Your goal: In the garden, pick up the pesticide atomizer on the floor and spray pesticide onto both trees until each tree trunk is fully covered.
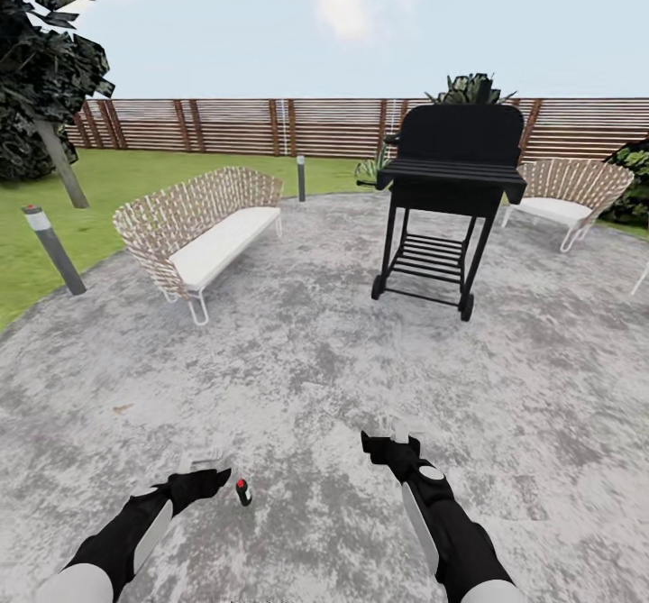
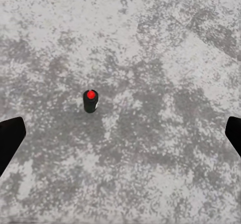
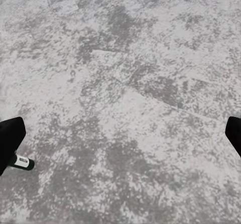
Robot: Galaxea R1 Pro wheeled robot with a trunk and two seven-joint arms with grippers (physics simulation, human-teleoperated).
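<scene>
Low in the head view, the small, probably light, rigid pesticide atomizer (image 1: pixel 243 492) stands upright just beside the wide-open left gripper (image 1: pixel 204 466); grasp its dark body.

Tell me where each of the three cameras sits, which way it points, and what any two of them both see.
Head view: on the robot's head, looking forward and down over grey paving to a bench, grill, fence and a tree; both arms show, left gripper and right gripper.
Left wrist view: near the left gripper, looking down at the atomizer; dark fingertips at the edges.
Right wrist view: near the right gripper, looking down at paving; fingertips at the edges.
Shared: all three see the atomizer on the paving.
</scene>
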